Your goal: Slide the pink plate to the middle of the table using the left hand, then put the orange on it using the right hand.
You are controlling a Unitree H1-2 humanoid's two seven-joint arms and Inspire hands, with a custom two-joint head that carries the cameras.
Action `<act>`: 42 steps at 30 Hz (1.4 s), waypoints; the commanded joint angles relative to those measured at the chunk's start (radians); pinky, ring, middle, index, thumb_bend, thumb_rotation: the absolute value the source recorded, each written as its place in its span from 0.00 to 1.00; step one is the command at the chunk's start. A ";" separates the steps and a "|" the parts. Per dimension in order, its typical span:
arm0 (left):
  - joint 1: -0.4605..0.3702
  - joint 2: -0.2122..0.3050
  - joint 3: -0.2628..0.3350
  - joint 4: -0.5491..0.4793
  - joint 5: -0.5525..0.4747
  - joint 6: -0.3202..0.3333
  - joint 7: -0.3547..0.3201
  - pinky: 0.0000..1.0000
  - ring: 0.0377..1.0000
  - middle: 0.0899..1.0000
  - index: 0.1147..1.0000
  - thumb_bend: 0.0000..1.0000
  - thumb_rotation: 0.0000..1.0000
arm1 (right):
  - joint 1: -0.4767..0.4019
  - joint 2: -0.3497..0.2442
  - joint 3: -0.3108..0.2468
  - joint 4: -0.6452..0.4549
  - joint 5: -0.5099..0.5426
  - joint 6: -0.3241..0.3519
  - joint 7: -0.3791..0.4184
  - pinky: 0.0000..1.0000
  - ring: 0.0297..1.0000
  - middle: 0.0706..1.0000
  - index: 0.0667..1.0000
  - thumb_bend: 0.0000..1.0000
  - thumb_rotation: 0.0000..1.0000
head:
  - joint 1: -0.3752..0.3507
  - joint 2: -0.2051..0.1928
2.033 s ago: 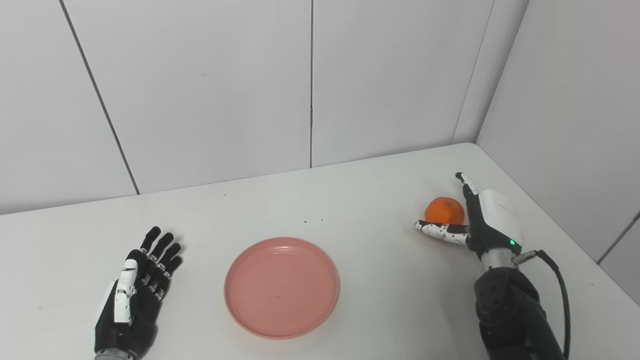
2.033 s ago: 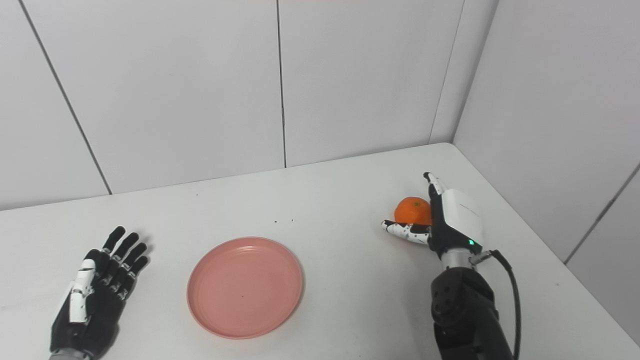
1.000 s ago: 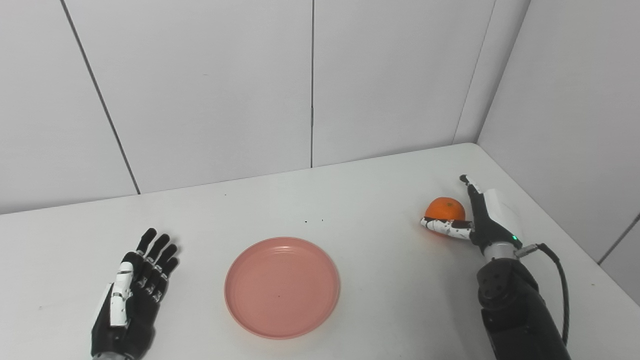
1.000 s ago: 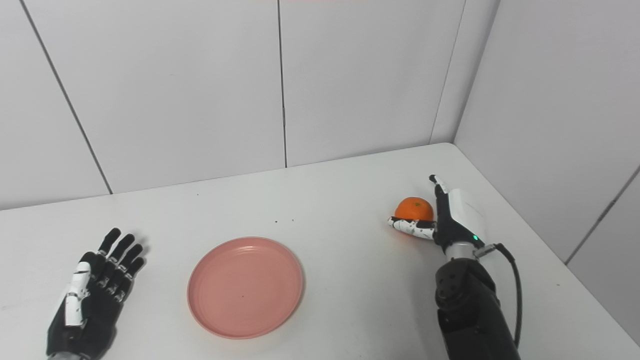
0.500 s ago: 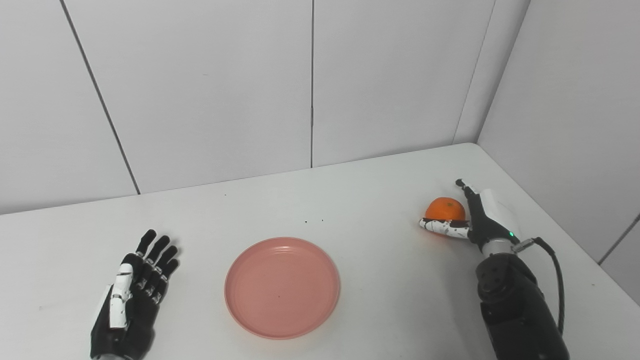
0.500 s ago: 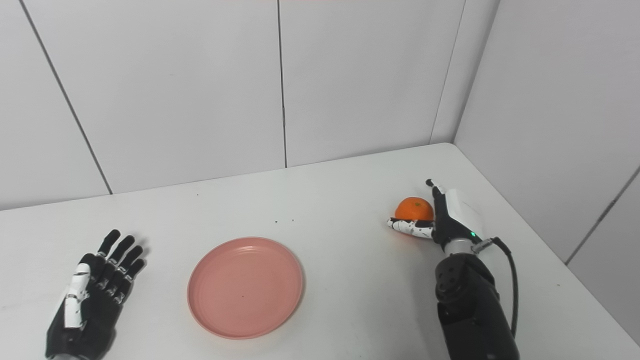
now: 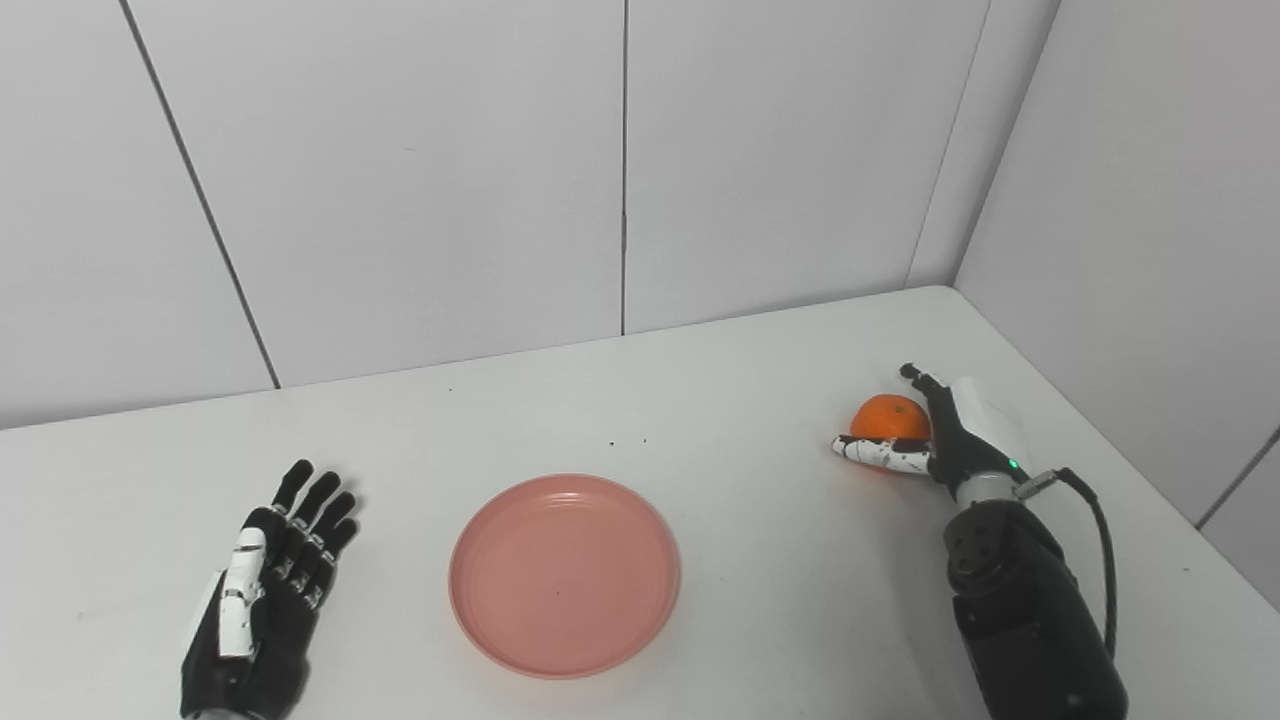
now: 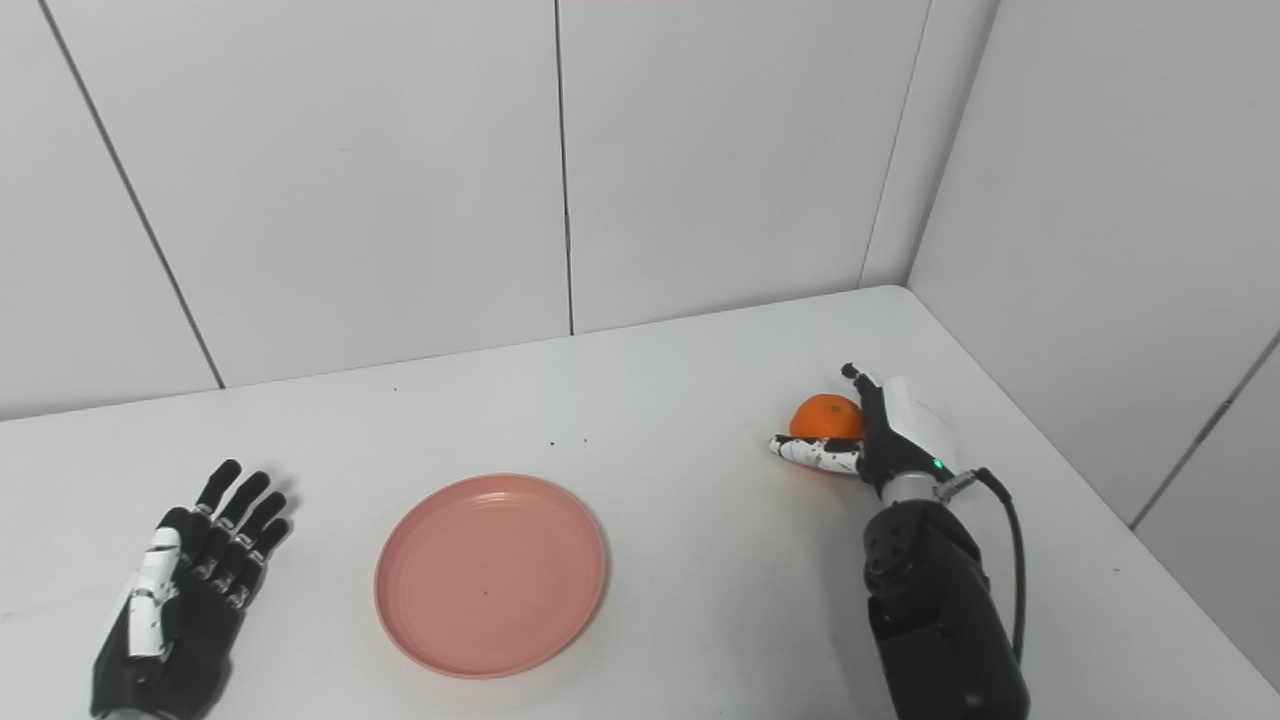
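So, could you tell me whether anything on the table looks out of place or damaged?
Nothing stands out. The pink plate lies flat and empty, the orange looks intact beside the right robot hand, and only a few dark specks mark the table.

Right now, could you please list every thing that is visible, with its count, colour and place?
plate: one, pink, near the middle of the table, empty.
orange: one, orange, on the table at the right, beside the right robot hand.
table: one, white, set in a corner of white wall panels.
left robot hand: one, black with white, lying flat at the left of the table, fingers apart.
right robot hand: one, white and black, cupped around the orange; a firm grasp is not clear.
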 commanded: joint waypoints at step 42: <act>0.013 -0.006 0.001 -0.015 -0.001 0.023 0.003 0.96 0.93 0.94 0.92 0.31 1.00 | -0.017 -0.078 0.078 -0.183 0.094 -0.007 -0.123 0.41 0.45 0.49 0.45 0.52 0.14 | 0.032 0.009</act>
